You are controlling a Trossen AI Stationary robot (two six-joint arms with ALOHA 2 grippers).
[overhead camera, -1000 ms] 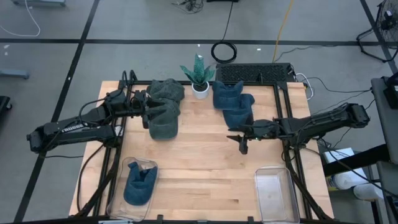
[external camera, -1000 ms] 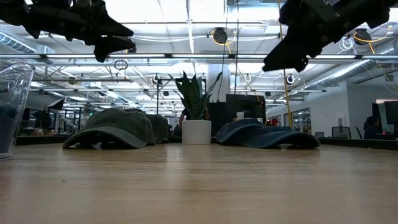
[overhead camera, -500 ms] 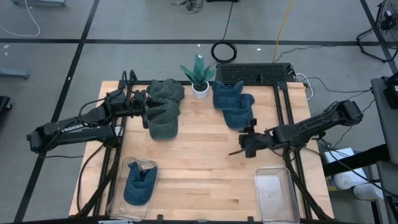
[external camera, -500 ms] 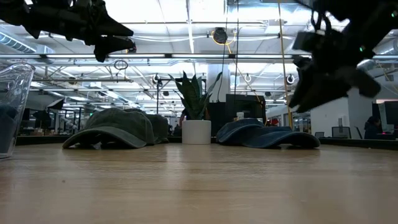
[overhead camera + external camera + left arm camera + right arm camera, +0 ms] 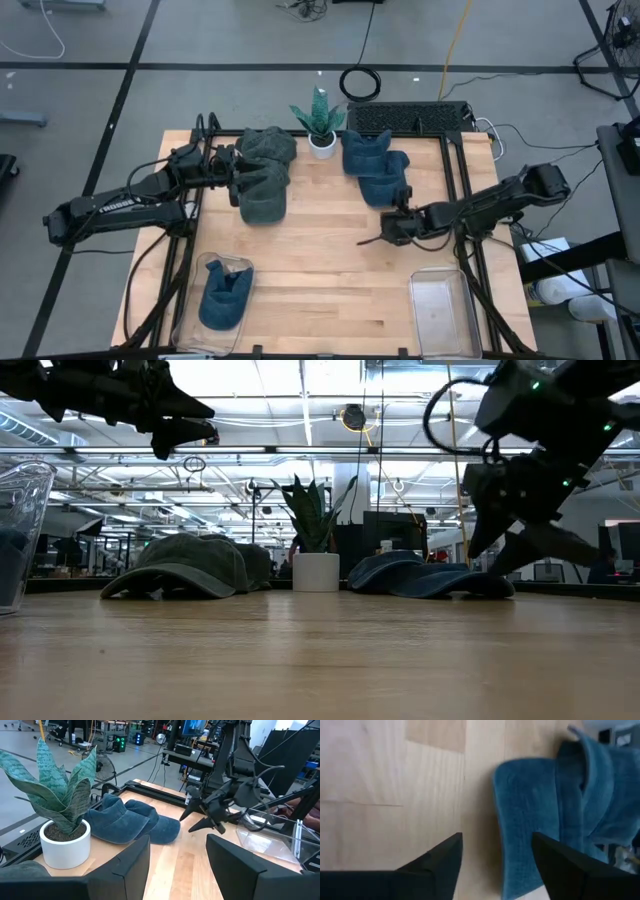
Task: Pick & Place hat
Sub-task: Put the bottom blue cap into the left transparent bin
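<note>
At the near edge of the worktop (image 5: pixel 320 260) sit two clear bins. The left bin (image 5: pixel 214 292) has a blue hat (image 5: pixel 224 298) inside it. The right bin (image 5: pixel 440 312) has nothing in it.

A bit farther in, on the right, is the right claw (image 5: pixel 375 238). It hangs low over the bare wood, just near of the blue hats (image 5: pixel 374 168). Its two fingers are spread wide and hold nothing. In its own wrist view, the blue brim (image 5: pixel 530 820) lies flat just ahead of the open fingers.

These hats look soft, light and floppy. The brim is the stiffest part, so the flat front edge of the brim is probably the best place to pinch. The cloth may fold or slip if only a little is caught.

On the left, the left claw (image 5: pixel 236 182) is up over the green hats (image 5: pixel 264 175). Its fingers are open and hold nothing.

At the far edge stands a small potted plant (image 5: pixel 320 122) between the two piles.

It is hard to tell how many hats are in each pile, because they lie on top of each other. The low view shows the left bin only as a cut-off edge.
</note>
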